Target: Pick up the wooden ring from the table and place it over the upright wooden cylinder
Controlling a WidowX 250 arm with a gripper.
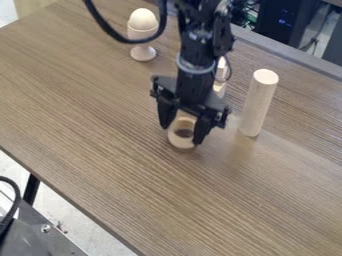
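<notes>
Grasping or placing of the pale ring [182, 143] seems in hand; whether it is clamped by the gripper [182, 134] cannot be told; careful centring seems needed.

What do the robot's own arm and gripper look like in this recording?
The arm is black and segmented, with a pale bluish-grey band around it above the gripper. A thick black cable loops beside it, and a thinner dark one curves along its other side. The gripper is matte black and angular, with a wide, blocky crosspiece.
</notes>
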